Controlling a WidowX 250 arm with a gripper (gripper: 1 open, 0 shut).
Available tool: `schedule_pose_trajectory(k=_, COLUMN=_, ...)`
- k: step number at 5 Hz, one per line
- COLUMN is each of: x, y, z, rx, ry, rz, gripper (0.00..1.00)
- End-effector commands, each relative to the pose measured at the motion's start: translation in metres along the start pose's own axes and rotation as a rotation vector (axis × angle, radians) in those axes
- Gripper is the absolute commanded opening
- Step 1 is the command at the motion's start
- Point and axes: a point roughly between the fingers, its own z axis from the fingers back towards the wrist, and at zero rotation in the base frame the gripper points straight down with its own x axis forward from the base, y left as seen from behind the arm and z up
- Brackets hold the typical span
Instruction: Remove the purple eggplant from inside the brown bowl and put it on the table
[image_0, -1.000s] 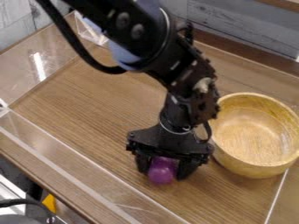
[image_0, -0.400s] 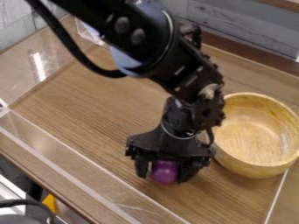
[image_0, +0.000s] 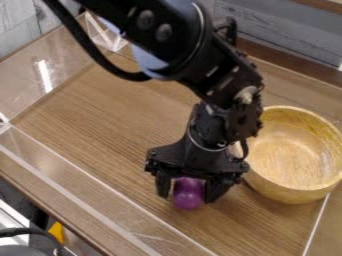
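One arm fills this shot, black and bulky, reaching down from the upper left over the bench (image_0: 94, 120) with its wood-grain top and clear acrylic walls. Low in the middle sits the hand (image_0: 194, 186), pointing almost straight down, its two black fingers only a little apart. Right between them lies the purple eggplant (image_0: 190, 196), down on the bench surface, outside the bowl; the fingers flank it on either side, though whether they touch it I cannot tell. Just to the right stands the brown bowl (image_0: 301, 150), upright, its smooth inside showing only bare wood, its near rim close beside the hand.
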Motion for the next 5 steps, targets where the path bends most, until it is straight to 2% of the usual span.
schedule_pose_trajectory(k=1, x=0.005, y=-0.003, z=0.013, rx=-0.043, ry=-0.031, rz=-0.015, gripper=1.0)
schedule_pose_trajectory(k=2, x=0.004, y=0.0, z=0.014, rx=-0.046, ry=-0.028, rz=-0.036, gripper=1.0)
schedule_pose_trajectory(k=4, x=0.002, y=-0.016, z=0.023, rx=-0.043, ry=-0.012, rz=0.011, gripper=1.0)
schedule_pose_trajectory(k=5, x=0.003, y=-0.015, z=0.024, rx=-0.048, ry=-0.018, rz=-0.022, gripper=1.0)
